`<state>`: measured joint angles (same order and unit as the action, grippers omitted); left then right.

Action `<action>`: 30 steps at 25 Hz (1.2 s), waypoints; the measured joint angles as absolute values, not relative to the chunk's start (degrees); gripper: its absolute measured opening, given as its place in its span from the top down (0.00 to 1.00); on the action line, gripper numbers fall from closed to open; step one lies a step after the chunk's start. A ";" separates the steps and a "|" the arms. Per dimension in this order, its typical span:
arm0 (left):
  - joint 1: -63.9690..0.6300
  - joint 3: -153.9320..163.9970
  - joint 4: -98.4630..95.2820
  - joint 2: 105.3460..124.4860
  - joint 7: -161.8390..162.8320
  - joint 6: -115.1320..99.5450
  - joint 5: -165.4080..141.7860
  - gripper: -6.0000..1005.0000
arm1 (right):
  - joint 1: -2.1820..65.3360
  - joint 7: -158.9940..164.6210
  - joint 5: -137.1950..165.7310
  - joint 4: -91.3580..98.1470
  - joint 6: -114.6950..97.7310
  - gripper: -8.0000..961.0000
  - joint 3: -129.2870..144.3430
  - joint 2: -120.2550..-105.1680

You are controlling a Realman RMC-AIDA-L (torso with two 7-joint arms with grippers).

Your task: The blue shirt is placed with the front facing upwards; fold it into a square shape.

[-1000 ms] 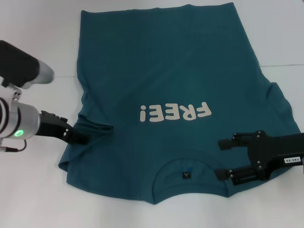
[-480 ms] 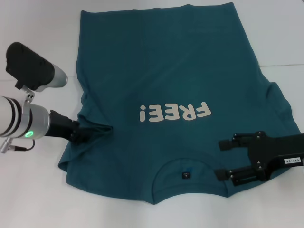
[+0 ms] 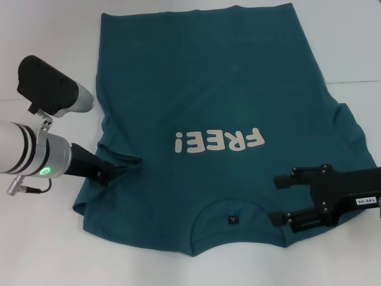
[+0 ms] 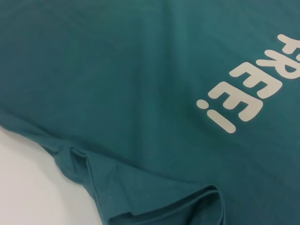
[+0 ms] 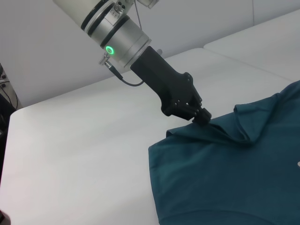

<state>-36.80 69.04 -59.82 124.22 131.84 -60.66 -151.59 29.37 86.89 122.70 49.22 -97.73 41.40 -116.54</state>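
Observation:
The blue shirt (image 3: pixel 202 83) lies flat, front up, on the white table, its cream "FREE!" print (image 3: pixel 219 142) mid-chest and its neck with the dark tag (image 3: pixel 233 220) nearest me. My left gripper (image 3: pixel 108 173) is shut on the bunched left sleeve (image 3: pixel 122 164); in the right wrist view the left gripper (image 5: pixel 203 116) pinches the sleeve edge. My right gripper (image 3: pixel 281 198) stands open over the shirt's right shoulder, beside the neck. The left wrist view shows the shirt (image 4: pixel 140 93), its print (image 4: pixel 248 93) and the folded sleeve (image 4: pixel 164 197), but no fingers.
The white table (image 3: pixel 47 238) surrounds the shirt on all sides, with bare surface to the left (image 5: pixel 93 154). A seam in the table surface (image 3: pixel 351 81) runs at the far right. The shirt's hem reaches the far edge of the head view.
My left arm has swung right and slightly nearer, its wrist turning, so the gripper sits farther onto the bunched sleeve. The right arm and the rest of the shirt have not moved.

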 joint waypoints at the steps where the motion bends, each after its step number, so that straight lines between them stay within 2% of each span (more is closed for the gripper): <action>1: -36.80 69.06 -59.81 124.22 131.96 -60.77 -151.59 0.78 | 29.37 86.90 122.70 49.22 -97.73 0.06 41.40 -116.53; 3: -36.79 69.07 -59.81 124.22 132.36 -60.81 -151.59 0.88 | 29.36 86.91 122.70 49.22 -97.73 0.06 41.40 -116.53; 8: -36.71 69.07 -60.78 124.32 133.94 -63.08 -151.59 0.97 | 29.37 86.92 122.70 49.22 -97.73 0.06 41.39 -116.46; 17: -36.57 71.07 -64.73 124.45 143.46 -69.27 -151.48 0.97 | 29.47 86.92 122.77 49.22 -97.73 0.06 41.40 -116.45; 30: -38.33 70.71 -58.02 124.21 146.87 -68.45 -143.16 0.96 | 29.63 86.88 122.79 49.22 -97.37 0.06 41.40 -116.54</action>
